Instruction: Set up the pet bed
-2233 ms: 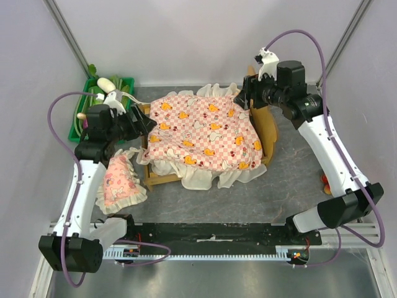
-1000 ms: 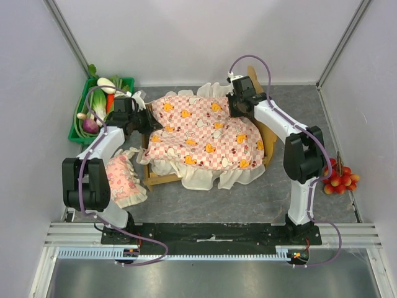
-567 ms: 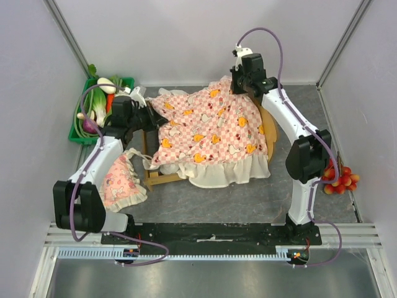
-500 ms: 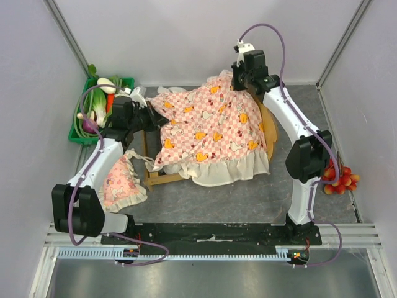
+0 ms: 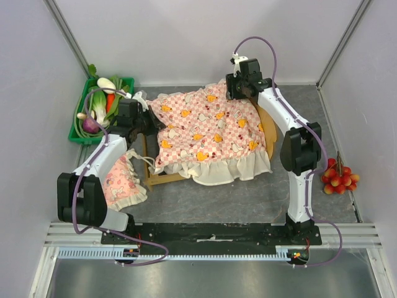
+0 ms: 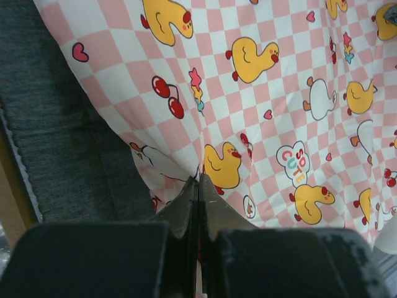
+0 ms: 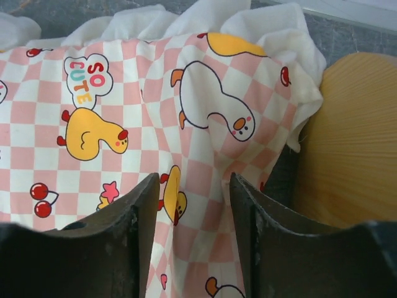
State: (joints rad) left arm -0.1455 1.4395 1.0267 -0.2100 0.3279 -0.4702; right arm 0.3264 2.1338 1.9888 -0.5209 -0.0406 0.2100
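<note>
The left tool (image 5: pixel 147 119) is reaching in over the left end of the pet bed (image 5: pixel 155 178), and its two fingers (image 6: pixel 186 202) are pressing flat together, pinching the edge of the pink-checked mattress (image 5: pixel 211 127), whose cloth is puckering into creases right at the tips. Just left of those tips in the left wrist view, the bed's dark grey base (image 6: pixel 62 124) is lying bare, with a strip of the light wood frame beyond it. The right tool (image 5: pixel 234 93) is hovering over the far corner of the mattress with its fingers (image 7: pixel 139 205) standing apart; a raised fold of duck-printed cloth is sitting in the gap between them without being clamped. Directly to the right of this tool, the bed's curved wooden headboard (image 7: pixel 347 155) is showing, with the white frill bunching against it. The bed is standing on the grey table (image 5: pixel 248 198) between the two tools, mostly covered by the mattress. A small frilled pillow (image 5: pixel 118 180) is lying on the table near the left tool, nearer the arm bases.
</note>
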